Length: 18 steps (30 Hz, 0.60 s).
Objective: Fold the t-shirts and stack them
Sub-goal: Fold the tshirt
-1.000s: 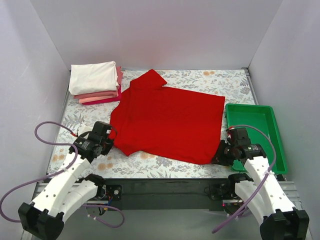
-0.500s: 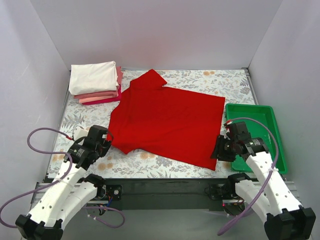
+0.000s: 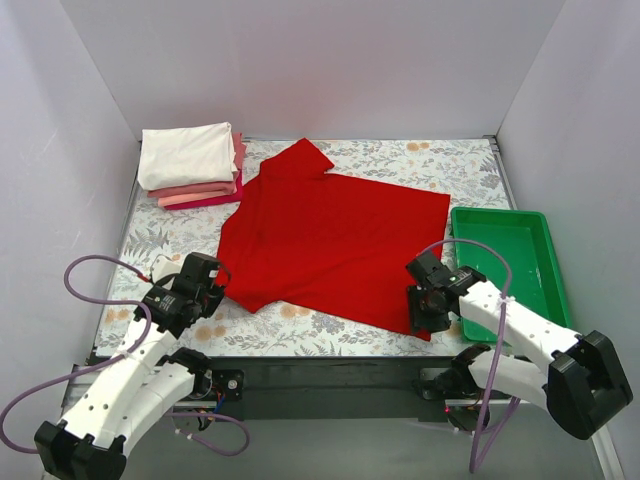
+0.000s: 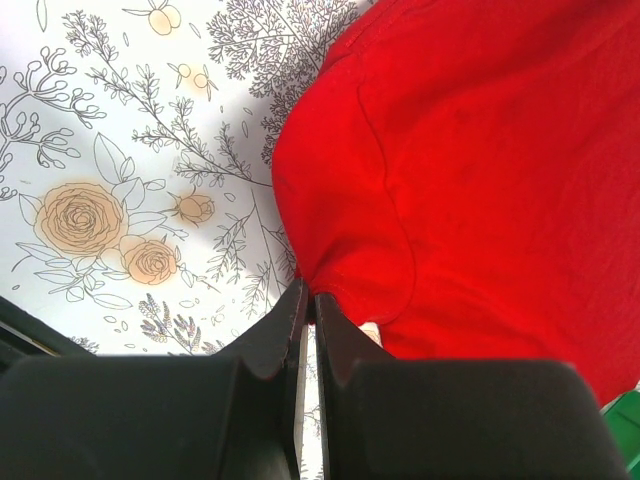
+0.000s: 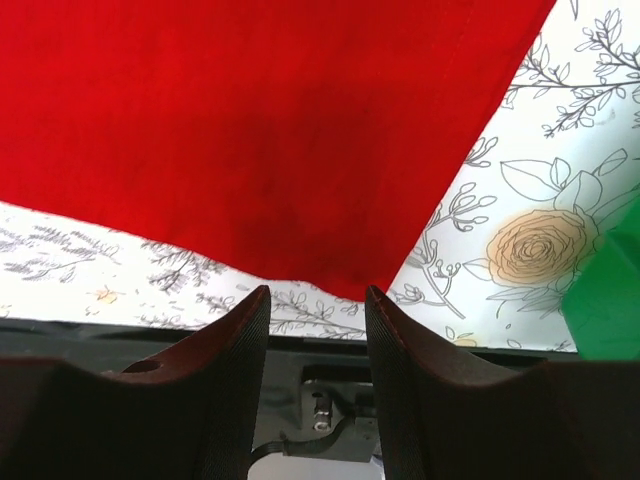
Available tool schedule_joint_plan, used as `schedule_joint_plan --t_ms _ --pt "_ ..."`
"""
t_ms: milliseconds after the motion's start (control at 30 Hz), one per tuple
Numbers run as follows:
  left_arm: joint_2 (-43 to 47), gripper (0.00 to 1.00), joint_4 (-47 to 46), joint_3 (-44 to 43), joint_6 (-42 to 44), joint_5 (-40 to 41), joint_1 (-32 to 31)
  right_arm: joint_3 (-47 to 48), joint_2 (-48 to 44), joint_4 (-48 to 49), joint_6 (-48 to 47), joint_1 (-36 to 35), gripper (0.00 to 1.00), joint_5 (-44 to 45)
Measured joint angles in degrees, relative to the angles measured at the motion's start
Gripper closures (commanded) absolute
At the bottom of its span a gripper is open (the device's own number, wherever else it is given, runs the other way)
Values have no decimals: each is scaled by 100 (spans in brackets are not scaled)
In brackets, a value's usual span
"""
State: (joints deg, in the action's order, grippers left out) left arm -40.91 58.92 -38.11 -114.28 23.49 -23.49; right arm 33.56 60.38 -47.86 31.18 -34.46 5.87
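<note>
The bright red t-shirt [image 3: 335, 235] lies spread flat on the floral table. My left gripper [image 3: 213, 283] is at its near left sleeve; in the left wrist view its jaws [image 4: 308, 292] are shut on the sleeve's edge [image 4: 340, 240]. My right gripper [image 3: 420, 312] is at the shirt's near right corner; in the right wrist view it [image 5: 316, 292] is open, with the corner of the cloth [image 5: 250, 120] just beyond its fingertips. A folded stack [image 3: 190, 165] sits at the back left: white shirt [image 3: 185, 150] on top, salmon pink [image 3: 195, 190] and crimson [image 3: 222, 199] beneath.
A green plastic tray [image 3: 545, 265] stands at the right, close beside the right arm; its corner shows in the right wrist view [image 5: 610, 300]. The table's near edge and black frame [image 3: 320, 370] run just to the near side of both grippers. Grey walls enclose the sides and the back.
My right gripper has turned at the shirt's near right corner. My left gripper drew back slightly, still holding the sleeve.
</note>
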Motion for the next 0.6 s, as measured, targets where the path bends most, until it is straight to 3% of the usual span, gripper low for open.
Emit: schedule_joint_plan --t_ms 267,600 --pt "24 100 52 26 0 2 0 -223 389 315 -17 -22 55 0" --pt "-87 100 105 24 0 33 0 -146 586 280 -52 -24 92 59"
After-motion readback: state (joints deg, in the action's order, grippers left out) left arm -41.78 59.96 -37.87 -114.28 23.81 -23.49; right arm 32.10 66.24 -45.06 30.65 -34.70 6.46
